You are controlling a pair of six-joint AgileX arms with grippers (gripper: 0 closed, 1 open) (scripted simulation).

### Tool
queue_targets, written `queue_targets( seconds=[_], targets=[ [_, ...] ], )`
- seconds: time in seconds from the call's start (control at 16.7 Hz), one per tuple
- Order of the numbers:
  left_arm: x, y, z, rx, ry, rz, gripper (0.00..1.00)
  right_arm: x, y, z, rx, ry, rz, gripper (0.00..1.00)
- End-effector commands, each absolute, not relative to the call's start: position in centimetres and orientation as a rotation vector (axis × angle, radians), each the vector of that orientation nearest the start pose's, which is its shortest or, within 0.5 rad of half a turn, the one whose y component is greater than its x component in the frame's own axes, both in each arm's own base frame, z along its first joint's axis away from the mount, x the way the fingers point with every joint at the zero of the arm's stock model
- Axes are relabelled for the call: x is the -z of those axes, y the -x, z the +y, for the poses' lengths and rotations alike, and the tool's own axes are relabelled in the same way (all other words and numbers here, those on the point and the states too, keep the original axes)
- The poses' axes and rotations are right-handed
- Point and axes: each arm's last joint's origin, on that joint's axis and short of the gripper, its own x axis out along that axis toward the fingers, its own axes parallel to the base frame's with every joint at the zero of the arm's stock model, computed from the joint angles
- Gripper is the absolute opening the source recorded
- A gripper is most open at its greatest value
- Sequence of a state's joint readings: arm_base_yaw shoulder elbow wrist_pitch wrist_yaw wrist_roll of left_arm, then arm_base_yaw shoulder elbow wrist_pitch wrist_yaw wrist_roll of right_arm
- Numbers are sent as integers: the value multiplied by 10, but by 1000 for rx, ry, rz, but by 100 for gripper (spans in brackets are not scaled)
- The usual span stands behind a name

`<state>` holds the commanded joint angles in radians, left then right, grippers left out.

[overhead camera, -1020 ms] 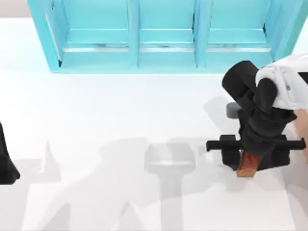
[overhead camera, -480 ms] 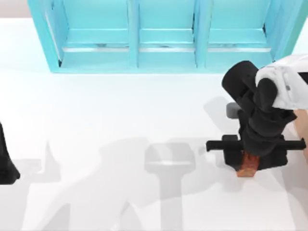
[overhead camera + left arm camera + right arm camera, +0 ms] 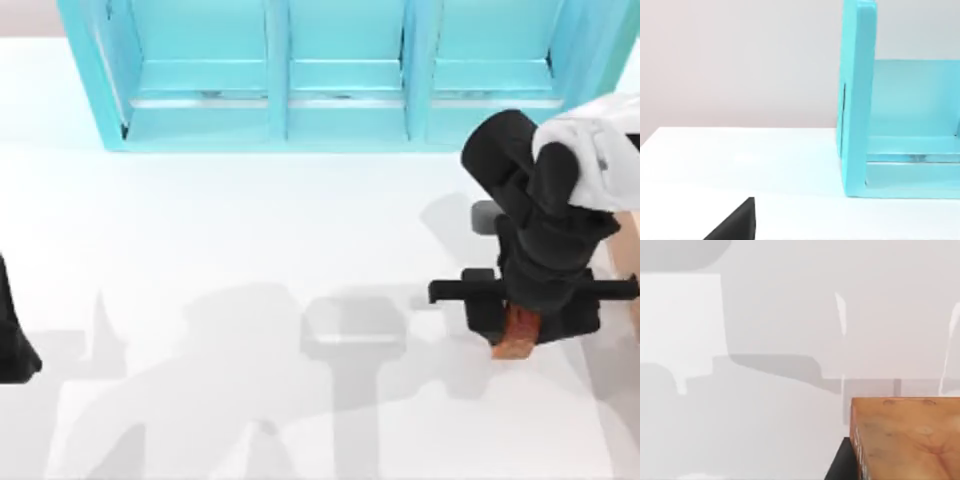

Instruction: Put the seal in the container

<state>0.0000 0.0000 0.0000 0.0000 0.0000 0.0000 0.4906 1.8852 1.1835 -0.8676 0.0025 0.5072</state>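
One seal (image 3: 517,338), reddish-brown and amber-mottled, sits clamped in the right gripper (image 3: 520,330) toward four o'clock on the white counter (image 3: 250,230), its lower end poking out beneath the black fingers. At three o'clock, a sliver of the tan container (image 3: 627,250) shows beside the arm. Along twelve o'clock stands the teal shelf unit (image 3: 340,70). At nine o'clock the left gripper (image 3: 12,340) sits parked; I cannot tell whether it is open.
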Motion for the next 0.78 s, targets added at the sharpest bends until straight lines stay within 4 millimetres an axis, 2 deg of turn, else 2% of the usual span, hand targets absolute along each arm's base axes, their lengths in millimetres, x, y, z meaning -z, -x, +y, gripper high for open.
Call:
queue_targets(
  seconds=[0.48, 0.78],
  targets=[
    [-160, -106, -1, 0, 0, 0, 100, -217, -291, 158, 10, -9, 1571, 0],
    [-160, -106, -1, 0, 0, 0, 100, -220, -290, 158, 10, -8, 1573, 0]
  ],
)
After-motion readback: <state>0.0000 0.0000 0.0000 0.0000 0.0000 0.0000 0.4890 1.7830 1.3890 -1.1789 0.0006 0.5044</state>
